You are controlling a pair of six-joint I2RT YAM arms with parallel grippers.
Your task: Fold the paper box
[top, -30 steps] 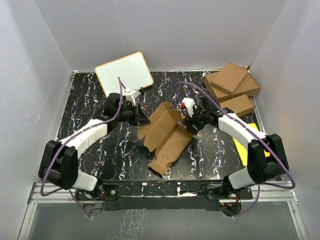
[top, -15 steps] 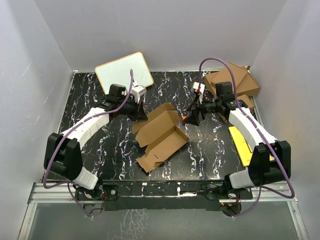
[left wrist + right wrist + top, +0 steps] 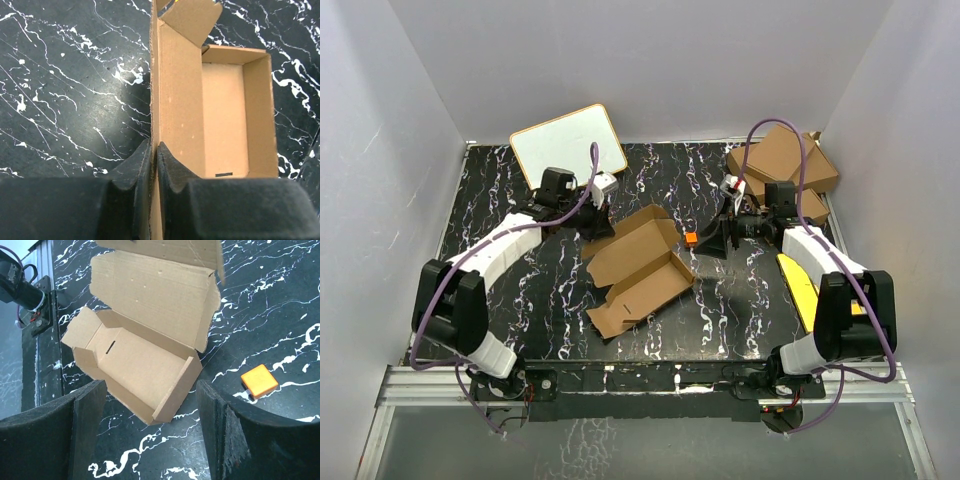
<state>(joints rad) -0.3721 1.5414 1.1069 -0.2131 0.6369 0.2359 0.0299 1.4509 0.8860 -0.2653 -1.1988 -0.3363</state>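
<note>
1. My left gripper (image 3: 154, 150) is clamped on a side wall of the paper box (image 3: 640, 268).
2. The paper box lies partly folded at centre frame on the table (image 3: 535, 295).
3. My right gripper (image 3: 150, 384) stands open, clear of it.

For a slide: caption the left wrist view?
Closed left gripper pinches a panel of the half-folded paper box on the marbled table.

The light is bright and even and comes from above, so the shadows beside the paper box (image 3: 638, 268) are short and soft, the glossy counter (image 3: 75, 95) shows a pale sheen in the left wrist view, and the left pincer (image 3: 154, 150) looks dark and slightly blurred at the lower edge.
</note>
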